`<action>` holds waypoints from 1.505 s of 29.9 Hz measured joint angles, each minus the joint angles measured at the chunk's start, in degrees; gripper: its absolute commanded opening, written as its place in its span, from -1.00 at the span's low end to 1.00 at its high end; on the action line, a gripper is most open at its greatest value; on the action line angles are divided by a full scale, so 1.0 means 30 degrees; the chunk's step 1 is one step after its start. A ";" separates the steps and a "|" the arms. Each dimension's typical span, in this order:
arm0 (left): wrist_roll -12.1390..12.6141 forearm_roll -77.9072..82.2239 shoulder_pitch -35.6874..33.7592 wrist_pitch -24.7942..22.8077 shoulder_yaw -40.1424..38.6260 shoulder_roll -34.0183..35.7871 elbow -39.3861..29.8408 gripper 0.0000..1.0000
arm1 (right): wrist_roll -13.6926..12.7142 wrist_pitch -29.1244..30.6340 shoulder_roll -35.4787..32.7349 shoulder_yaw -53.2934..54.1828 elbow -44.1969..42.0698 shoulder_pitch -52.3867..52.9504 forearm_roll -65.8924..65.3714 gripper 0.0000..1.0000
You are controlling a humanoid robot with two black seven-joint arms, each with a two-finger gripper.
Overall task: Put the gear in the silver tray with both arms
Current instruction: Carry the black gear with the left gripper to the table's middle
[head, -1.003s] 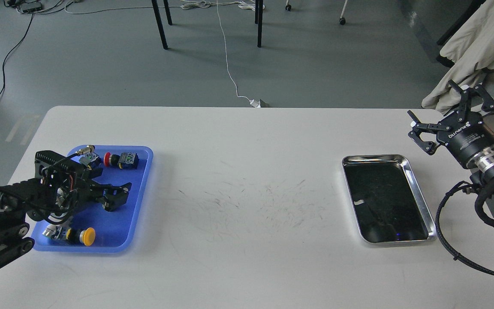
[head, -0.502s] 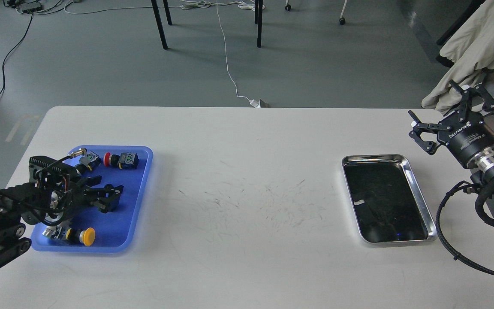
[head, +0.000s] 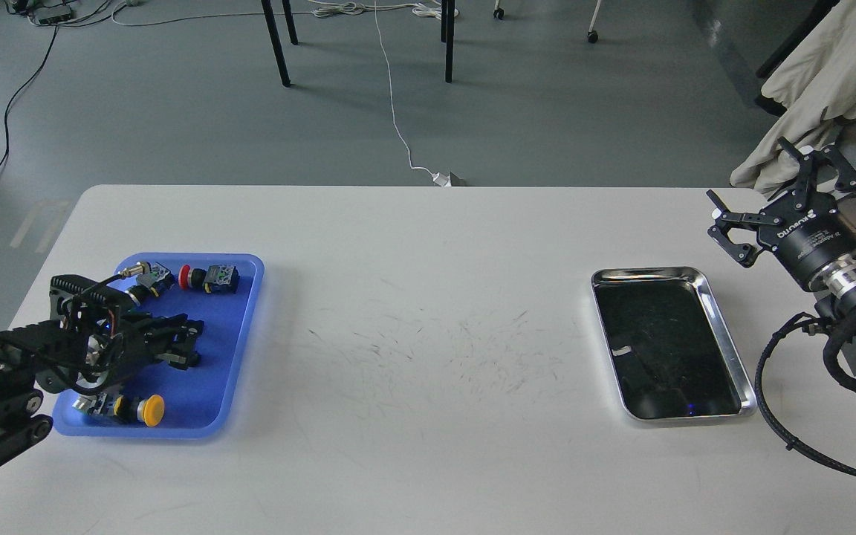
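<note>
The silver tray (head: 725,349) lies on the right side of the white table, its dark bottom bare. My right gripper (head: 755,182) hovers beyond the tray's far right corner, open and empty. My left gripper (head: 184,343) is low inside the blue plastic tray (head: 242,327) at the left, its dark fingers pointing right over the tray's middle. I cannot tell the fingers apart well enough to say whether they are closed. No gear can be made out; anything between the fingers is hidden.
In the blue tray lie a red push button (head: 189,277) with a block, a yellow push button (head: 149,409) and another push button with a block. A beige cloth (head: 822,82) hangs at the far right. The white table (head: 428,357) is scuffed in its middle.
My left gripper has drawn back to the left and sunk lower into the blue tray, its fingers looking closer together. The right arm has not moved.
</note>
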 measured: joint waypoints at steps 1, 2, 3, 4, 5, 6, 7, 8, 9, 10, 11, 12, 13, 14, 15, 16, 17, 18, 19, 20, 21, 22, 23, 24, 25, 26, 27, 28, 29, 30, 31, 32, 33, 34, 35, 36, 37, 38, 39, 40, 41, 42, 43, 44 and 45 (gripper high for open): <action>0.0002 -0.0014 -0.0019 -0.0089 -0.0017 0.0000 0.0000 -0.68 | 0.0000 0.0000 -0.0001 0.0000 0.0004 0.0000 0.0000 0.99; 0.0004 -0.0042 -0.0040 -0.0146 -0.0052 0.0003 0.0000 -0.68 | 0.0000 0.0000 -0.0002 0.0001 0.0015 0.0000 0.0000 0.99; 0.0003 -0.0106 -0.0067 -0.0189 -0.0096 0.0056 -0.0029 -0.68 | 0.0000 0.0000 -0.0002 0.0000 0.0023 0.0000 0.0000 0.99; 0.0018 -0.0257 -0.0102 -0.0252 -0.0147 0.0179 -0.0106 -0.68 | 0.0000 0.0000 -0.0002 0.0000 0.0026 0.0000 0.0000 0.99; 0.0072 -0.0449 -0.0144 -0.0295 -0.0182 0.0309 -0.0209 -0.68 | 0.0000 0.0000 -0.0006 0.0001 0.0026 0.0000 0.0000 0.99; 0.0123 -0.0649 -0.0201 -0.0327 -0.0204 0.0483 -0.0379 -0.68 | 0.0000 0.0000 -0.0007 0.0006 0.0027 0.0000 0.0000 0.99; 0.0196 -0.0838 -0.0284 -0.0328 -0.0220 0.0749 -0.0722 -0.68 | 0.0000 -0.0001 -0.0007 0.0018 0.0027 0.0000 0.0000 0.99; 0.0245 -0.0967 -0.0420 -0.0336 -0.0254 0.1056 -0.1226 -0.68 | 0.0000 0.0000 -0.0007 0.0022 0.0040 0.0000 0.0000 0.99; 0.0316 -0.1063 -0.0642 -0.0407 -0.0290 0.1451 -0.1920 -0.68 | 0.0000 -0.0001 -0.0006 0.0024 0.0051 0.0001 0.0001 0.99; 0.0442 -0.1124 -0.0917 -0.0568 -0.0310 0.1835 -0.2676 -0.68 | 0.0000 -0.0001 -0.0008 0.0030 0.0051 0.0001 0.0000 0.99; 0.0660 -0.1156 -0.1291 -0.0824 -0.0325 0.2211 -0.3620 -0.68 | 0.0000 -0.0001 -0.0012 0.0031 0.0051 0.0001 0.0000 0.99; 0.0907 -0.1186 -0.1640 -0.1082 -0.0334 0.2488 -0.4445 -0.68 | 0.0000 -0.0001 -0.0014 0.0032 0.0050 0.0003 0.0000 0.99; 0.1273 -0.1285 -0.2089 -0.1409 -0.0358 0.2752 -0.5505 -0.68 | 0.0000 -0.0002 -0.0033 0.0031 0.0041 0.0006 0.0000 0.99; 0.1640 -0.1444 -0.2493 -0.1685 -0.0381 0.2853 -0.6397 -0.68 | 0.0000 -0.0001 -0.0059 0.0032 0.0040 0.0016 0.0000 0.99; 0.2112 -0.1694 -0.2958 -0.1979 -0.0395 0.2845 -0.7328 -0.68 | 0.0000 -0.0002 -0.0111 0.0031 0.0037 0.0022 0.0000 0.99; 0.2653 -0.1979 -0.3408 -0.2233 -0.0395 0.2666 -0.8105 -0.68 | 0.0000 -0.0002 -0.0230 0.0032 0.0023 0.0023 0.0000 0.99; 0.3204 -0.2219 -0.3798 -0.2418 -0.0397 0.2258 -0.8693 -0.68 | 0.0000 -0.0002 -0.0316 0.0032 0.0006 0.0023 0.0000 0.99; 0.3656 -0.2371 -0.4072 -0.2522 -0.0395 0.1688 -0.8998 -0.68 | -0.0002 -0.0002 -0.0402 0.0031 -0.0011 0.0024 0.0000 0.99; 0.4164 -0.2493 -0.4354 -0.2606 -0.0364 0.0770 -0.9191 -0.68 | -0.0008 -0.0002 -0.0535 0.0032 -0.0032 0.0026 0.0000 0.99; 0.4656 -0.2587 -0.4603 -0.2657 -0.0320 -0.0412 -0.9252 -0.68 | -0.0018 -0.0002 -0.0660 0.0031 -0.0077 0.0033 0.0000 0.99; 0.4992 -0.2633 -0.4758 -0.2684 -0.0272 -0.1409 -0.9261 -0.68 | -0.0020 -0.0002 -0.0770 0.0022 -0.0090 0.0049 -0.0001 0.99; 0.5361 -0.2641 -0.4885 -0.2696 -0.0229 -0.2534 -0.9086 -0.68 | -0.0025 -0.0002 -0.0941 0.0000 -0.0132 0.0053 -0.0001 0.99; 0.5671 -0.2634 -0.4973 -0.2715 -0.0195 -0.3653 -0.8755 -0.68 | -0.0026 -0.0003 -0.1085 -0.0019 -0.0177 0.0054 -0.0007 0.99; 0.5918 -0.2569 -0.5055 -0.2754 -0.0148 -0.4910 -0.8245 -0.68 | -0.0030 -0.0002 -0.1179 -0.0043 -0.0206 0.0054 -0.0020 0.99; 0.6048 -0.2524 -0.5111 -0.2800 -0.0096 -0.5922 -0.7793 -0.68 | -0.0032 -0.0002 -0.1327 -0.0071 -0.0229 0.0056 -0.0035 0.99; 0.6154 -0.2461 -0.5161 -0.2863 -0.0015 -0.7135 -0.7151 -0.68 | -0.0032 -0.0002 -0.1476 -0.0087 -0.0255 0.0061 -0.0051 0.99; 0.6216 -0.2411 -0.5205 -0.2920 0.0099 -0.8395 -0.6415 -0.68 | -0.0033 -0.0003 -0.1608 -0.0105 -0.0267 0.0061 -0.0065 0.99; 0.6217 -0.2360 -0.5223 -0.2957 0.0238 -0.9442 -0.5756 -0.68 | -0.0033 -0.0002 -0.1696 -0.0128 -0.0267 0.0059 -0.0078 0.99; 0.6222 -0.2264 -0.5238 -0.2974 0.0400 -1.0427 -0.5060 -0.68 | -0.0033 -0.0001 -0.1784 -0.0136 -0.0285 0.0054 -0.0083 0.99; 0.6174 -0.2095 -0.5254 -0.2976 0.0567 -1.1373 -0.4259 -0.68 | -0.0033 -0.0003 -0.1884 -0.0139 -0.0356 0.0050 -0.0085 0.99; 0.6080 -0.1923 -0.5255 -0.2976 0.0707 -1.2156 -0.3560 -0.68 | -0.0033 -0.0002 -0.1977 -0.0141 -0.0469 0.0049 -0.0087 0.99; 0.5970 -0.1717 -0.5230 -0.2973 0.0839 -1.2910 -0.2803 -0.68 | -0.0033 -0.0003 -0.2046 -0.0141 -0.0590 0.0050 -0.0087 0.99; 0.5850 -0.1563 -0.5171 -0.2952 0.0959 -1.3620 -0.2092 -0.68 | -0.0033 -0.0002 -0.2091 -0.0137 -0.0688 0.0052 -0.0088 0.99; 0.5706 -0.1490 -0.5131 -0.2934 0.1062 -1.4161 -0.1613 -0.68 | -0.0033 -0.0002 -0.2147 -0.0131 -0.0750 0.0055 -0.0089 0.99; 0.5472 -0.1432 -0.5086 -0.2856 0.1171 -1.4664 -0.1056 -0.68 | -0.0033 -0.0002 -0.2192 -0.0117 -0.0794 0.0065 -0.0089 0.99; 0.5301 -0.1384 -0.5039 -0.2765 0.1281 -1.4932 -0.0582 -0.68 | -0.0033 -0.0002 -0.2254 -0.0108 -0.0822 0.0069 -0.0089 0.99; 0.5183 -0.1369 -0.4989 -0.2661 0.1384 -1.5055 -0.0205 -0.68 | -0.0033 -0.0002 -0.2338 -0.0104 -0.0842 0.0069 -0.0089 0.99; 0.5092 -0.1359 -0.4919 -0.2502 0.1535 -1.5139 0.0177 -0.68 | -0.0032 -0.0002 -0.2387 -0.0104 -0.0846 0.0069 -0.0089 0.99; 0.5014 -0.1361 -0.4826 -0.2299 0.1726 -1.5190 0.0528 -0.68 | -0.0032 -0.0002 -0.2421 -0.0104 -0.0849 0.0068 -0.0089 0.99; 0.4950 -0.1362 -0.4743 -0.2121 0.1891 -1.5209 0.0788 -0.68 | -0.0032 -0.0002 -0.2436 -0.0105 -0.0851 0.0053 -0.0089 0.99; 0.4863 -0.1362 -0.4662 -0.1905 0.2052 -1.5217 0.1049 -0.68 | -0.0032 -0.0002 -0.2450 -0.0107 -0.0853 0.0032 -0.0089 0.99; 0.4771 -0.1367 -0.4581 -0.1710 0.2177 -1.5224 0.1274 -0.67 | -0.0033 -0.0002 -0.2485 -0.0117 -0.0853 0.0017 -0.0089 0.99; 0.4694 -0.1373 -0.4488 -0.1551 0.2257 -1.5230 0.1449 -0.67 | -0.0032 -0.0002 -0.2530 -0.0128 -0.0853 0.0010 -0.0089 0.99; 0.4622 -0.1379 -0.4347 -0.1401 0.2312 -1.5231 0.1610 -0.67 | -0.0032 -0.0002 -0.2569 -0.0133 -0.0854 0.0005 -0.0089 0.99; 0.4553 -0.1388 -0.4172 -0.1255 0.2327 -1.5231 0.1710 -0.66 | -0.0032 -0.0002 -0.2593 -0.0141 -0.0854 0.0003 -0.0089 0.99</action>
